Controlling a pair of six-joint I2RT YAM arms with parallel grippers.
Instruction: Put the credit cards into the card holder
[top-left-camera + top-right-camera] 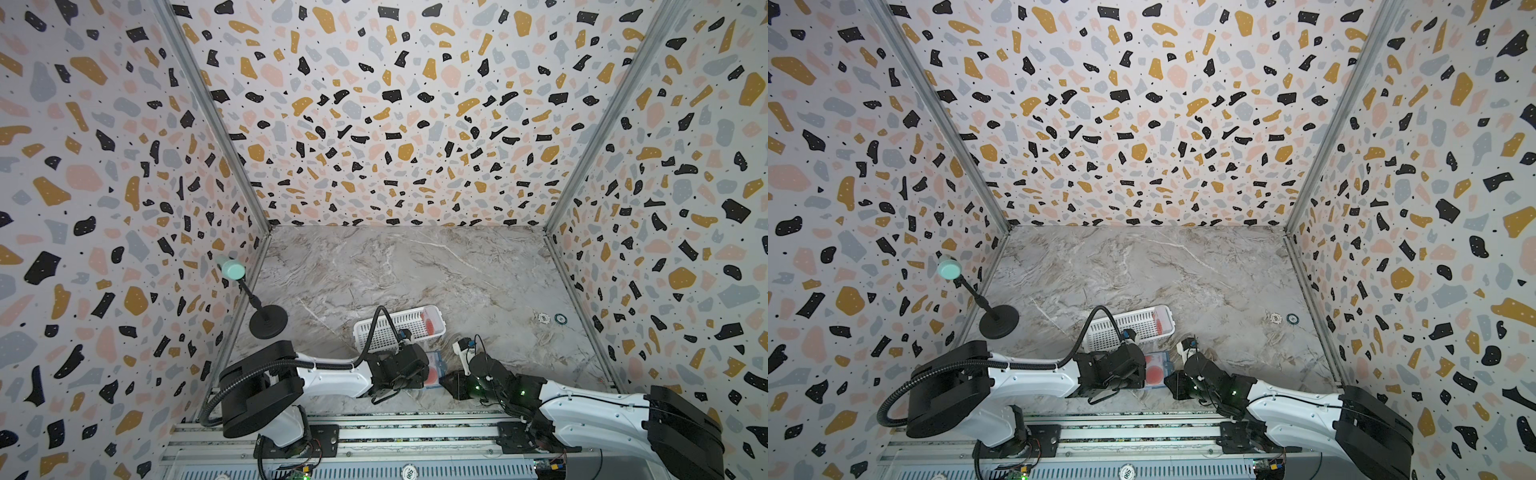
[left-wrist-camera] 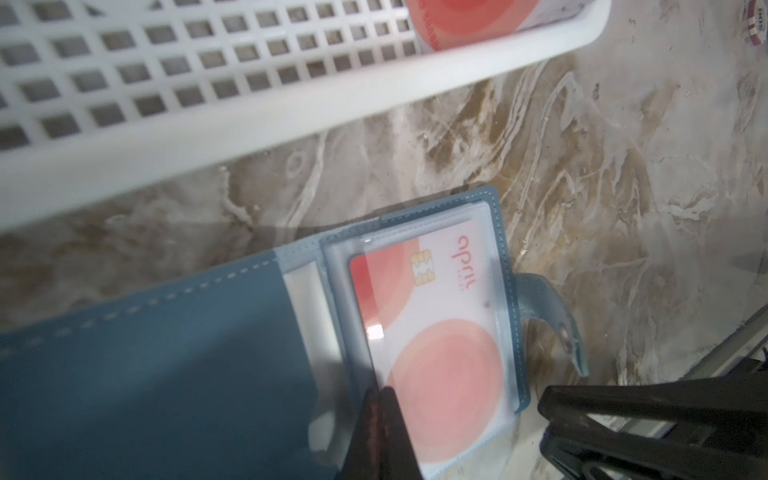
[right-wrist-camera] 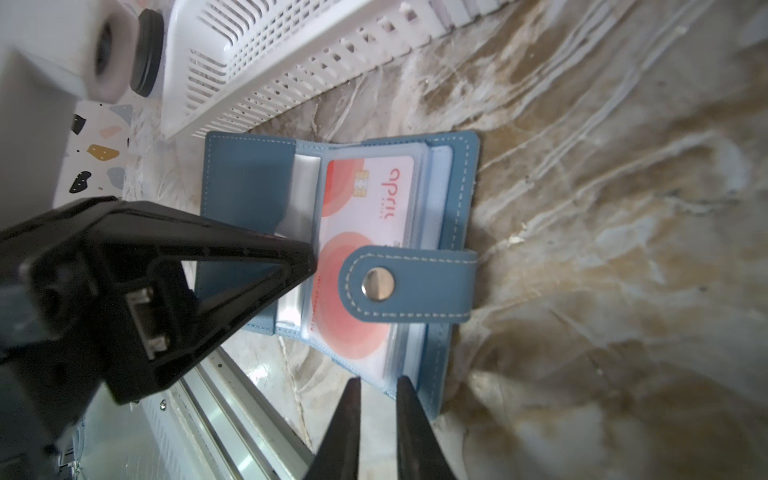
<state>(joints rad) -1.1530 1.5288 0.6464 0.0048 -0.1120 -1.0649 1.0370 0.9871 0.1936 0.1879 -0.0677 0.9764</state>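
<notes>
Both at card holder (image 2: 166,374) edge | left gripper (image 2: 379,411) pinched closed | right gripper (image 3: 379,386) narrowly parted, holding nothing

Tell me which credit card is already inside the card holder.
The chip-side-up credit card behind the clear pocket of the open blue card holder; the other credit card sits in the white basket.

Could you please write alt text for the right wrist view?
An open blue card holder lies on a marble table, a credit card in its clear pocket, snap tab folded over it. The left gripper reaches a pocket leaf; the right gripper, slightly open, sits at the holder's edge.
</notes>
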